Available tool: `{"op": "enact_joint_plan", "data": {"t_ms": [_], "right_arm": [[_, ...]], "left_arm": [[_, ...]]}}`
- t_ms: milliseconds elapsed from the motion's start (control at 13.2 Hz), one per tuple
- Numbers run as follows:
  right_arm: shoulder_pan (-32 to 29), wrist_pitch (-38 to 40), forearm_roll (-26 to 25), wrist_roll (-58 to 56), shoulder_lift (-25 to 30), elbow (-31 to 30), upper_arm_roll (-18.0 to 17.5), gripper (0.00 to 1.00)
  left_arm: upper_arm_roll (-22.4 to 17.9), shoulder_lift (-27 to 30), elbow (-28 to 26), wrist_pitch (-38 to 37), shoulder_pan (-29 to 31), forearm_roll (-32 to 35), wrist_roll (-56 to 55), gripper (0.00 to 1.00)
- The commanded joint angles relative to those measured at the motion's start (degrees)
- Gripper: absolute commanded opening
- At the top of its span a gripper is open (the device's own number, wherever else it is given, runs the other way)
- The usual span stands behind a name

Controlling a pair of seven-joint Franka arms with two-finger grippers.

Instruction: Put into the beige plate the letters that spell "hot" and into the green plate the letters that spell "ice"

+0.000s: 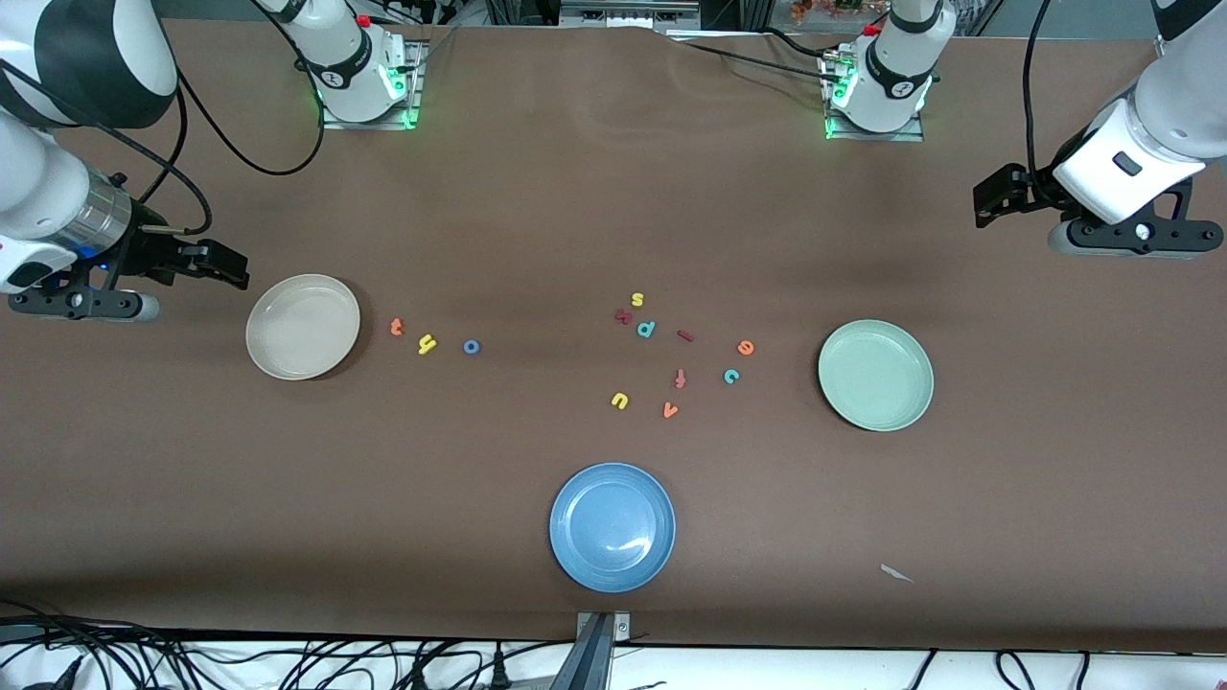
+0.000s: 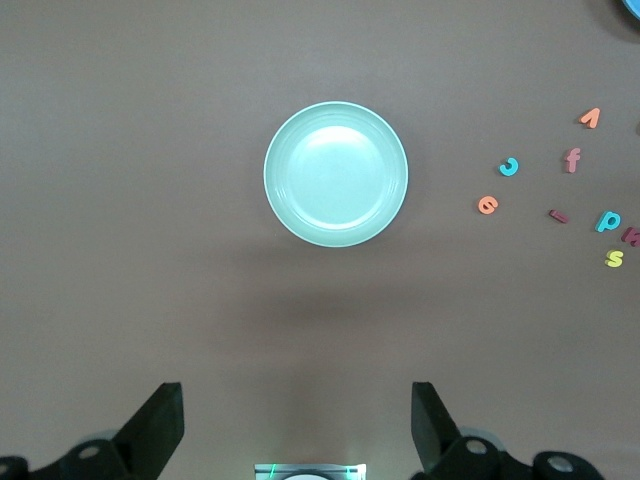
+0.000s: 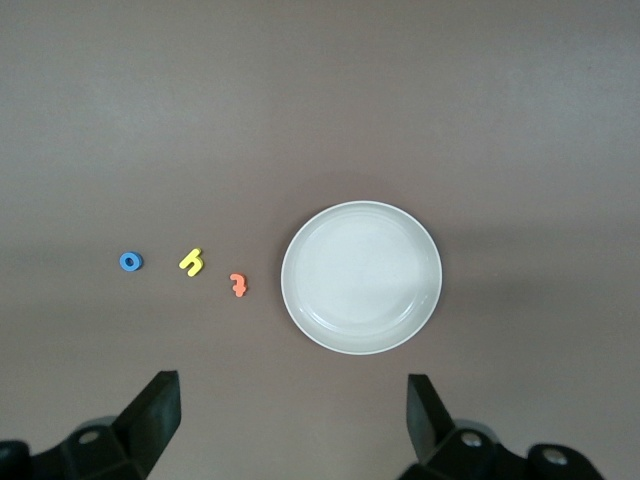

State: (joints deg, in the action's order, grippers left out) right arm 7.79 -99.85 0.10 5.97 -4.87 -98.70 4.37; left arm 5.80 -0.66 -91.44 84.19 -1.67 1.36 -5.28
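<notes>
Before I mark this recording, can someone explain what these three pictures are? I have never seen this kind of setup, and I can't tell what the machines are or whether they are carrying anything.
Two white robot arms stand at a brown table. The large picture looks down from across the table; the two small ones come from cameras on each arm's wrist, looking past its fingers. The left gripper hangs open over the table's bare end by the pale mint-green plate; the right gripper hangs open beside the cream-beige plate. Neither holds anything. Next to the beige plate lie a small orange foam "t", yellow "h" and blue ring "o". Nearer the green plate lie a dark-red bar "i", orange "e" and teal "c", among other loose letters. A blue plate sits closest to the camera. All plates are empty.
</notes>
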Motion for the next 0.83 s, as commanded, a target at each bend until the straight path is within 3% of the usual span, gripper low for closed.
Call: {"op": "enact_joint_plan", "data": {"t_ms": [0,758], "right_arm": [[0.12,0.18,-0.71,0.54,0.74,-0.44,-0.06,1.0],[0.56,-0.43,-2.47,1.94,0.74,-0.7,-0.15,1.0]], "left_arm": [[-0.09,0.49,0.47,-0.87,0.0,1.9,0.35,1.0],[0.08,-0.56,1.7,2.63,-0.35,1.72,0.62,1.0]]}}
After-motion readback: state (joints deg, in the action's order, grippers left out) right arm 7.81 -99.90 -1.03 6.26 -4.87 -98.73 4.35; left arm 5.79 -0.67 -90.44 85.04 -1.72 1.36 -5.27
